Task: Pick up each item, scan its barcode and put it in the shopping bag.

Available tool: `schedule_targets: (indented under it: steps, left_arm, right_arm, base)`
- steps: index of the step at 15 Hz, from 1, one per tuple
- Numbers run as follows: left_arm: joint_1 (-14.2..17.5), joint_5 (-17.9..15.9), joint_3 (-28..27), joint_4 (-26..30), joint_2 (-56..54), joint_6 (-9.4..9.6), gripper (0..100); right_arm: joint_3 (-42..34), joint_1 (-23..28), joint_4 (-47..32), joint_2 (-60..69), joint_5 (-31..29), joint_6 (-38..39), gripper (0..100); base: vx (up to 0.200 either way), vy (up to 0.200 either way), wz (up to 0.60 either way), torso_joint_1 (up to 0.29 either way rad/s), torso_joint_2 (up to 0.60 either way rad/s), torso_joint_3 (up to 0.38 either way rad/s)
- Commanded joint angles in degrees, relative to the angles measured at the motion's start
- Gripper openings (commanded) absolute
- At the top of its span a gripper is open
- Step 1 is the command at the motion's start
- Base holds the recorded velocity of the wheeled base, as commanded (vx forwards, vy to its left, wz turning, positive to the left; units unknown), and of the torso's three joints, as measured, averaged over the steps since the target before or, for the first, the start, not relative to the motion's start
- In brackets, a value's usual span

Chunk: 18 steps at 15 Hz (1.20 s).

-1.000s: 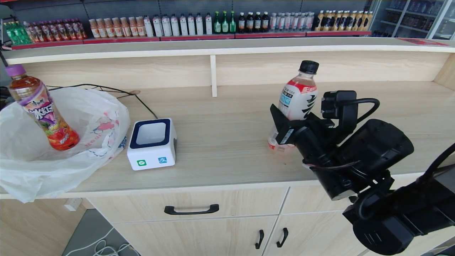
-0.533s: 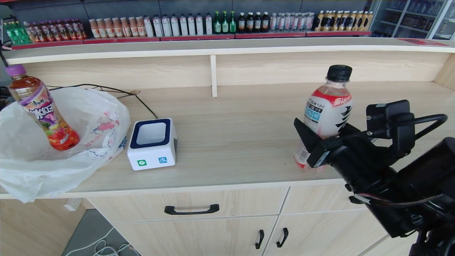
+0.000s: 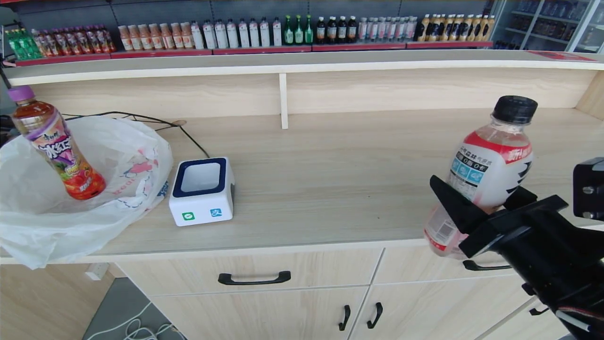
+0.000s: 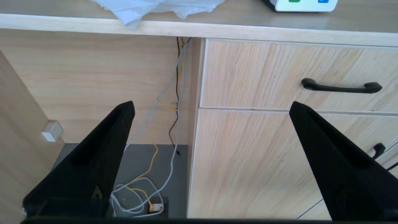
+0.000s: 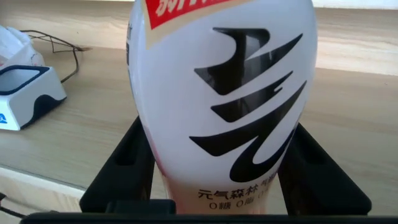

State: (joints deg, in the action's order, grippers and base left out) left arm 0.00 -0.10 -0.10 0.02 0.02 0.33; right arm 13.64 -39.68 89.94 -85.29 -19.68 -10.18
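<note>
My right gripper [image 3: 488,208] is shut on a pale pink drink bottle [image 3: 486,172] with a black cap, held upright above the counter's front edge at the right. Up close in the right wrist view, the bottle [image 5: 217,106] sits between the black fingers [image 5: 124,155]. The white barcode scanner [image 3: 202,190] with a dark blue rim stands left of centre on the counter. A white plastic shopping bag [image 3: 71,189] lies at the far left with an orange tea bottle [image 3: 56,144] leaning in it. My left gripper [image 4: 208,162] hangs open above counter level, facing the cabinet front.
The wooden counter [image 3: 321,179] has a raised back ledge with a white divider [image 3: 283,100]. A black cable [image 3: 141,119] runs behind the bag to the scanner. Drawers with black handles [image 3: 254,278] sit below. Shelves of bottles [image 3: 283,30] line the far wall.
My right gripper has carried the pink bottle to the right and toward the counter's front edge, keeping it off the surface. The bag, tea bottle and scanner have stayed put.
</note>
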Motion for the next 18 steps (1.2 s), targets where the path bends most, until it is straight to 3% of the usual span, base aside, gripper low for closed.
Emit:
schedule_targets:
  steps: [1,4,5,6,12,18]
  left_arm:
    - [0.0,0.01,0.01,-0.02,-0.02,0.02,100]
    - [0.0,0.01,0.01,-0.02,-0.02,0.02,100]
    - [0.0,0.01,0.01,-0.02,-0.02,0.02,100]
    - [0.0,0.01,0.01,-0.02,-0.02,0.02,100]
    - [0.0,0.01,0.01,-0.02,-0.02,0.02,100]
    - [0.0,0.01,0.01,-0.02,-0.02,0.02,100]
  right_arm:
    - [-0.46,-0.05,0.06,1.79,0.6,1.83,0]
    - [0.16,-0.05,0.06,1.35,10.18,6.93,0]
    - [0.07,-0.05,0.06,1.26,10.8,7.19,0]
    - [-0.37,-0.05,0.06,1.09,18.71,11.32,0]
    - [2.97,-0.05,0.06,1.61,27.41,30.22,0]
    - [9.47,-1.36,0.06,-1.64,32.33,36.02,0]
  base:
    - [0.0,0.0,0.0,0.0,0.0,0.0]
    - [0.0,0.0,0.0,0.0,0.0,0.0]
    - [0.0,0.0,0.0,0.0,0.0,0.0]
    - [0.0,0.0,0.0,0.0,0.0,0.0]
    - [0.0,0.0,0.0,0.0,0.0,0.0]
    - [0.0,0.0,0.0,0.0,0.0,0.0]
